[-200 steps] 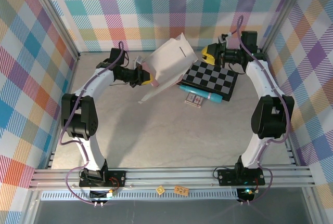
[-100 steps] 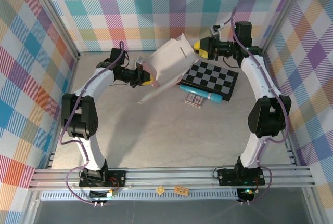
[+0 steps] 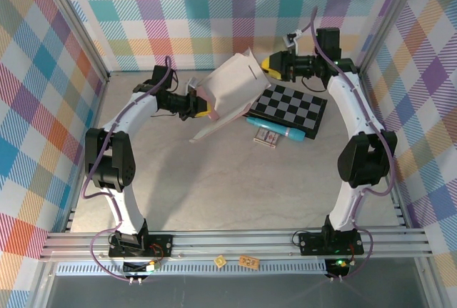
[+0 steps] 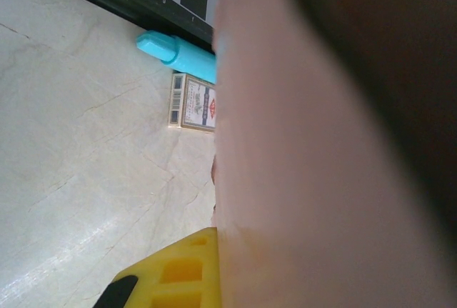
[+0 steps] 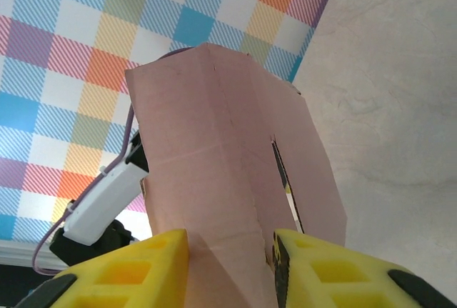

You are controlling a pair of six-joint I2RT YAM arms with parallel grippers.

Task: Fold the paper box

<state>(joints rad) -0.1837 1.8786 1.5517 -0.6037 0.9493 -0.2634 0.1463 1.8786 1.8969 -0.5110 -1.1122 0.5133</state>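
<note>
Paper box [image 5: 214,165] apparently between right fingers [image 5: 136,269]

Seen from above, two black-and-white robot arms reach in from the near edge of a pale marbled surface [image 3: 214,179] walled in pastel plaid, and meet at a dusty-pink paper box [image 3: 232,86] held up at a tilt near the back. The left pincer [image 3: 206,108] is clamped on the box's left edge; the right pincer [image 3: 268,63], with yellow fingers, sits at its far right corner, grip unclear. Just right of the box lie a black-and-grey checkered board [image 3: 293,104], a turquoise marker [image 3: 275,128] along the board's near edge, and a small card pack [image 3: 266,138] just in front of the marker.
</note>
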